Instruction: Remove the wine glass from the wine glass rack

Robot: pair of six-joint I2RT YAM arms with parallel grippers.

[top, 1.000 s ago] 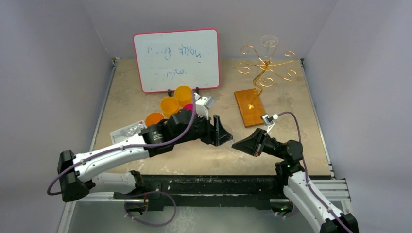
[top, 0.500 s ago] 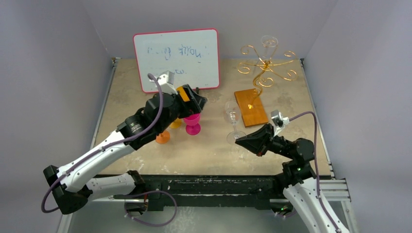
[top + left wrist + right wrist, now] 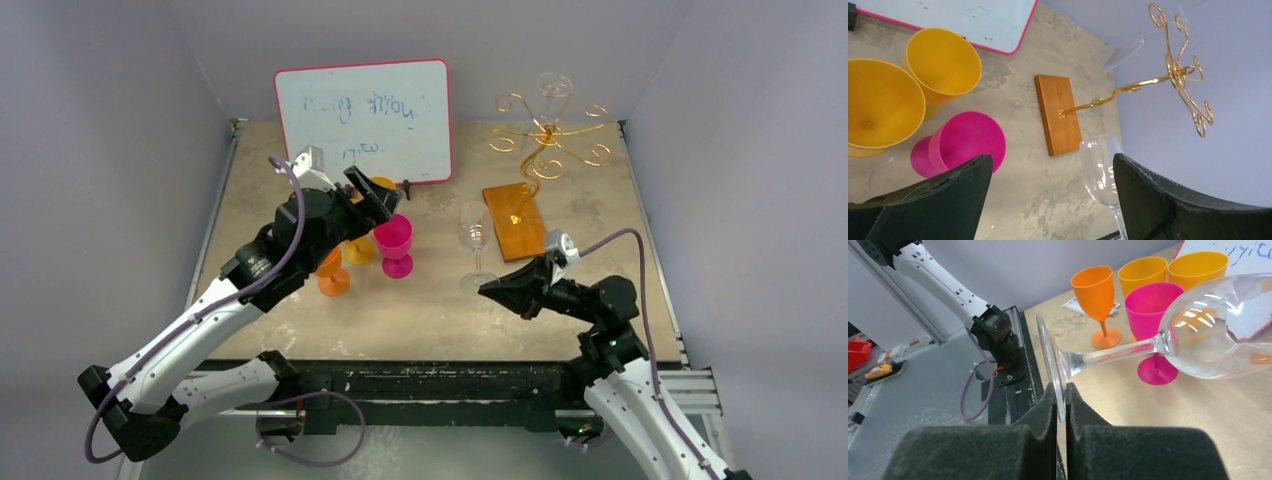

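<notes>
Overhead, a mottled beige table [image 3: 600, 200] sits between plain grey-lilac walls [image 3: 110, 140], with a black rail along its near edge. A red-framed whiteboard [image 3: 364, 122] leans at the back; its faint blue scribbles cannot be read. The rack [image 3: 545, 135] stands at the back right on its wooden base, a second glass [image 3: 553, 92] hanging at its top. The glass [image 3: 476, 240] is off the rack, held on its side just left of the base. The right gripper [image 3: 487, 290] is pinched on its foot. The left gripper [image 3: 375, 198] hovers spread above the cups [image 3: 394, 243].

In the left wrist view, the black fingers [image 3: 933, 195] stand wide apart with nothing between them. Below lie two yellow cups, a pink one, the base and the glass's bowl.

In the right wrist view, both pads [image 3: 1045, 410] press together on the rim of the glass's foot. The table ends at a grey floor, where a red bin [image 3: 858, 352] sits. The board's blue marks stay illegible.
</notes>
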